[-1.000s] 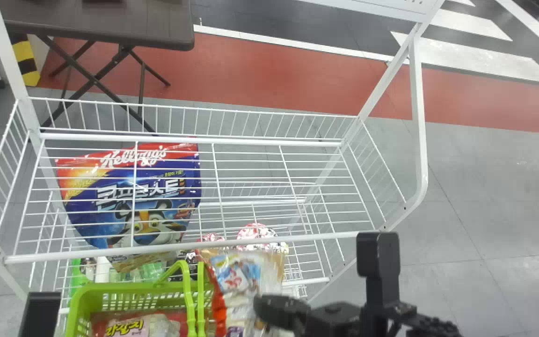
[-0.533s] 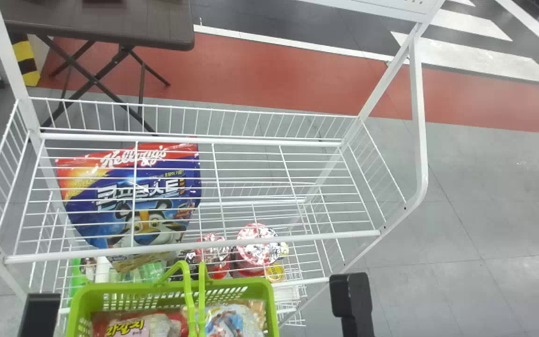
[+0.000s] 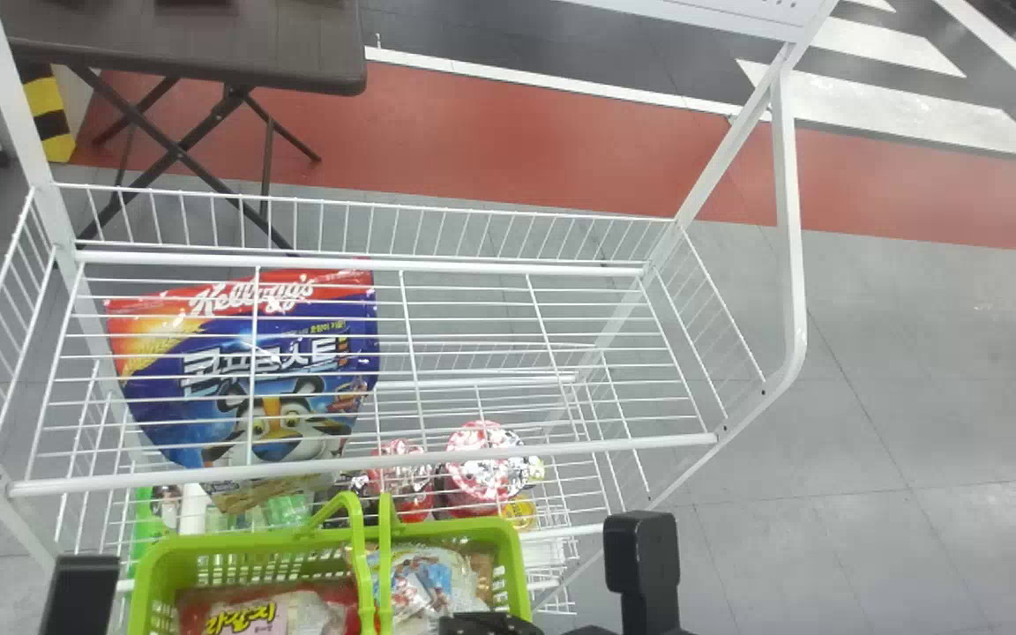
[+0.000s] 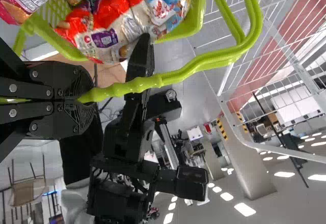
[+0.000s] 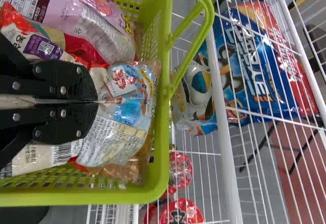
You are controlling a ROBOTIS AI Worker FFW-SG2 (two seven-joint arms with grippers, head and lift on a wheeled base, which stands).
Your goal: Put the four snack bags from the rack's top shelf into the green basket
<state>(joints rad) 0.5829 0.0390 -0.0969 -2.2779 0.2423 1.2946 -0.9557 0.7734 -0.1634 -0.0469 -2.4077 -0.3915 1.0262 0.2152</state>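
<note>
Right hand [image 3: 490,623] pinches a lettered snack bag [image 3: 427,582] in the green basket [image 3: 155,573], left hand [image 3: 80,595] gripping its handle [image 3: 358,551].

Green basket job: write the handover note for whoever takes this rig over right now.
Left gripper: shut on the basket's handle.
Right gripper: over the green basket, shut on the snack bag with the blue picture, which lies in it.
Done: that bag and a pink bag are in the basket, with more packaging beside them; overlap hides whether all four are.
Left: probably release the bag, back the right arm out, then count.
The blue cereal bag lies below the rack's top wires.
</note>
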